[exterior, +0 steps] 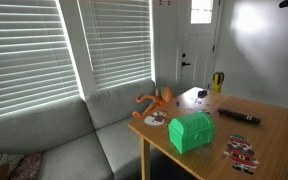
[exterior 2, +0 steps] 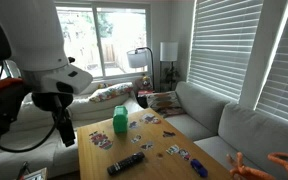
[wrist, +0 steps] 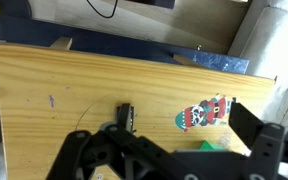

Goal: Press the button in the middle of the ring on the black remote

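The black remote (exterior: pixel 239 116) lies flat on the wooden table (exterior: pixel 274 140), beside the green chest (exterior: pixel 191 131). It also shows in an exterior view (exterior 2: pixel 125 163) near the table's front edge. In the wrist view only its end (wrist: pixel 126 115) shows, and the rest is hidden behind my gripper's frame. My gripper (wrist: pixel 174 135) is open and empty, high above the table. In an exterior view it hangs (exterior 2: pixel 64 130) at the table's left side, well apart from the remote.
Red-white-black patterned flat pieces (wrist: pixel 206 113) (exterior: pixel 242 150) (exterior 2: pixel 100 140) lie scattered on the table. An orange toy (exterior: pixel 156 100) sits at one table edge. The green chest (exterior 2: pixel 120 121) stands near one end of the table. A grey sofa (exterior: pixel 74 140) runs along the table.
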{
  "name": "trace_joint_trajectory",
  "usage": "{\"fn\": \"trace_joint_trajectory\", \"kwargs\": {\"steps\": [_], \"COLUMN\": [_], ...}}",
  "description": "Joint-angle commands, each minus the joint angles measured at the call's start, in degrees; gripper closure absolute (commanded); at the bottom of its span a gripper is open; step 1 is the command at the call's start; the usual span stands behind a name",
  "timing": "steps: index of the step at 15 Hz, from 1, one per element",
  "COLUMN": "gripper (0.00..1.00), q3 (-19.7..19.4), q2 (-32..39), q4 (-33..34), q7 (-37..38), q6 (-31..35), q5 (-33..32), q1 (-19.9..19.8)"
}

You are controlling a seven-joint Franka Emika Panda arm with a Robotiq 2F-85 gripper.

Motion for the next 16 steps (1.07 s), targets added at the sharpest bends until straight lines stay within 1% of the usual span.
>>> {"fn": "trace_joint_trajectory", "kwargs": {"steps": [1, 9, 13, 16], "gripper": [0.0, 0.0, 0.0, 0.0], "q3": [0.5, 0.5, 2.0, 2.9], "q2": [0.2, 1.0, 7.3, 11.7], "q4": [0.1, 0.5, 2.6, 3.1], "q7": [-0.5, -1.0, -7.5, -12.3], "q6": [-0.1, -0.1, 0.8, 4.5], "q5": [0.4, 0.3, -4.2, -7.4], "q1": [-0.8, -0.4, 3.0, 5.0]}}
